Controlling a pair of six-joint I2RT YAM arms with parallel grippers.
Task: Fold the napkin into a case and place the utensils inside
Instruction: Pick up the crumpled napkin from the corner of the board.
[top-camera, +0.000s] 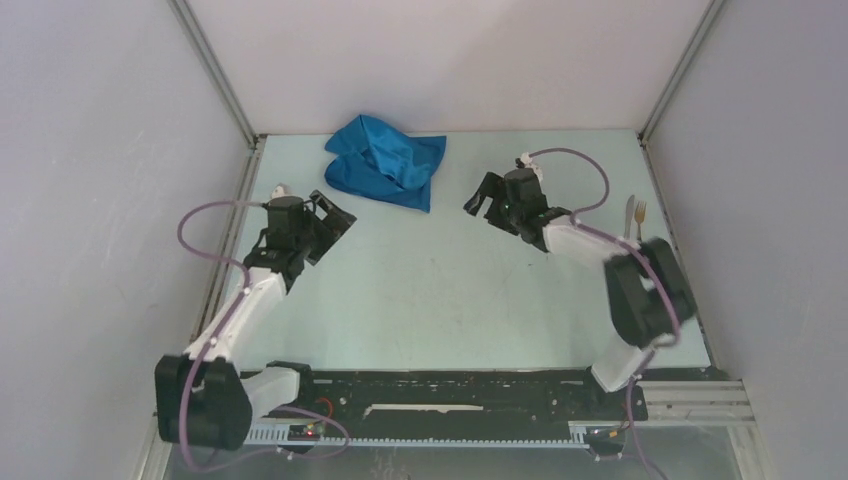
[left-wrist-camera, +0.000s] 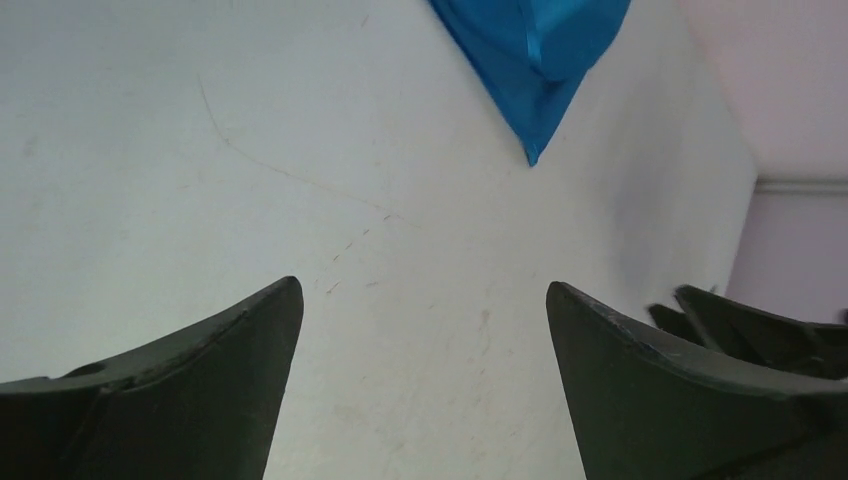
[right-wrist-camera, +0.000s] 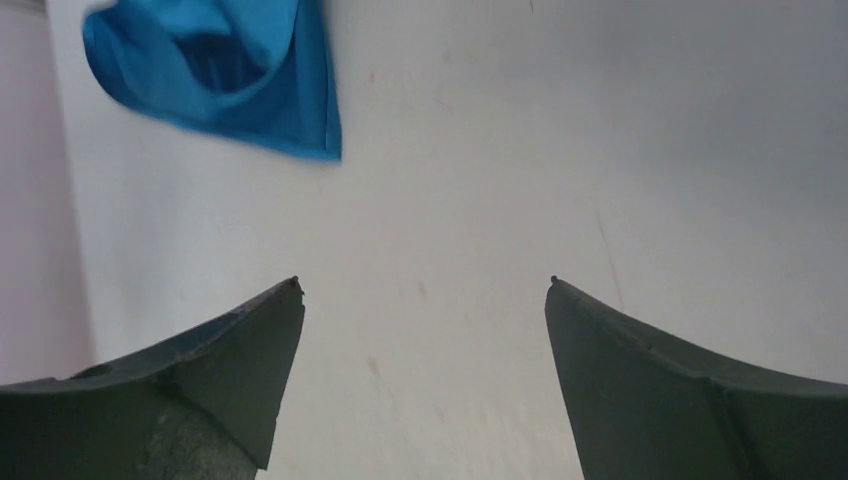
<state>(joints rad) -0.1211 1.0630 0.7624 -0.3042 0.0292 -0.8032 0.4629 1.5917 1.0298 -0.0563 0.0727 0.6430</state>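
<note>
The napkin (top-camera: 385, 160), bright blue cloth crumpled into soft, glossy folds, lies against the bench's (top-camera: 440, 290) far edge, left of its middle, with 2 pointed corners toward the right. The utensils (top-camera: 635, 214), thin and slender, lie side by side along the right edge near the far right corner, their near ends hidden behind the right arm. White walls close in on 3 sides. A broad stretch of matte, faintly scratched bench spreads between the arms. The left gripper (top-camera: 335, 215), near the left edge, holds its 2 dark curved fingers spread wide around nothing. The right gripper (top-camera: 480, 200), just right of the napkin, is equally wide and empty.
</note>
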